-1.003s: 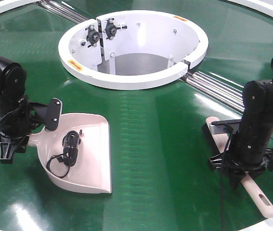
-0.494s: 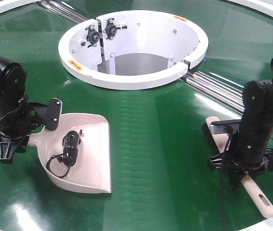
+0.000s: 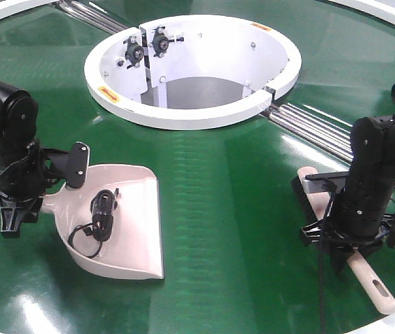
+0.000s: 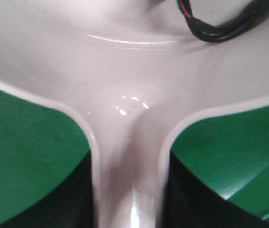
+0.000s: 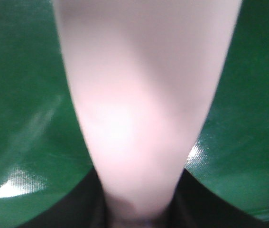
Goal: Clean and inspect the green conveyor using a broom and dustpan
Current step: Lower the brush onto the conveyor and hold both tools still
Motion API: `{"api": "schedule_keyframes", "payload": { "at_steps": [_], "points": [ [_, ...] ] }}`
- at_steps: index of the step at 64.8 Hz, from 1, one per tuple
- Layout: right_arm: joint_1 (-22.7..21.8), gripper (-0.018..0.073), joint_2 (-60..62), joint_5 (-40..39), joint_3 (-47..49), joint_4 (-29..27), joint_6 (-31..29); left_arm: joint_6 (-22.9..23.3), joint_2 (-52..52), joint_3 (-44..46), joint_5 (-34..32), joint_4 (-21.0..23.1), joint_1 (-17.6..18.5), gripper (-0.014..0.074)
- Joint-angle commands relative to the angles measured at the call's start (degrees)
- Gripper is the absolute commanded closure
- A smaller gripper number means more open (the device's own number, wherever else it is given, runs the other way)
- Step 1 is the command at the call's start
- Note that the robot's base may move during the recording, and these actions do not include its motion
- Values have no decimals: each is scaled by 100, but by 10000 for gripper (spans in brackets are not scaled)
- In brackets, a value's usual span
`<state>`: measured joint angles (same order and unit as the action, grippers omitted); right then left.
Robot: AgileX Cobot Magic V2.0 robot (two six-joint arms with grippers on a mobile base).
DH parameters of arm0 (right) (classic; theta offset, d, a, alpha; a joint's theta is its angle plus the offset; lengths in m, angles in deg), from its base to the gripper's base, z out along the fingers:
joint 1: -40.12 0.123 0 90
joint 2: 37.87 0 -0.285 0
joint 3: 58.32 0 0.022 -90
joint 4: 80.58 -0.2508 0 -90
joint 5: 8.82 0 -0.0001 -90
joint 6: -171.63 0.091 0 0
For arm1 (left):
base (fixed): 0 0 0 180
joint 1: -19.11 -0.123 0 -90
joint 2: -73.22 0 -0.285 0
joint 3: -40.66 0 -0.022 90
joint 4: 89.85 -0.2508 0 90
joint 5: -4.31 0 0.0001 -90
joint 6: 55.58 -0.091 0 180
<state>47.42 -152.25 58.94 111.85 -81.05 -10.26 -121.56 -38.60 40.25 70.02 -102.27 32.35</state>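
Two tools are laid flat on the green conveyor (image 3: 232,209). The dustpan (image 3: 131,229) is clamped by its handle in the left gripper (image 3: 16,202). The broom (image 3: 375,285) is likewise clamped by its handle in the right gripper (image 3: 354,247).

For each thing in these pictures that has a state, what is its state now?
green conveyor: carries both tools.
dustpan: on the conveyor, holding the cable.
black cable: coiled, lying in the dustpan.
broom: lying on the conveyor.
left gripper: shut on the dustpan handle.
right gripper: shut on the broom handle.
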Motion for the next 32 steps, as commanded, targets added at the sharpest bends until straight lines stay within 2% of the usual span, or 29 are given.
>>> {"api": "schedule_keyframes", "payload": {
  "at_steps": [1,14,32],
  "points": [
    [-29,466,163,107,95,6,-29,230,252,166,140,31,16,533],
    [-29,418,163,154,95,6,-24,619,252,166,252,158,16,382],
    [-29,251,171,153,95,6,20,657,252,166,253,241,16,62]
  ]
}}
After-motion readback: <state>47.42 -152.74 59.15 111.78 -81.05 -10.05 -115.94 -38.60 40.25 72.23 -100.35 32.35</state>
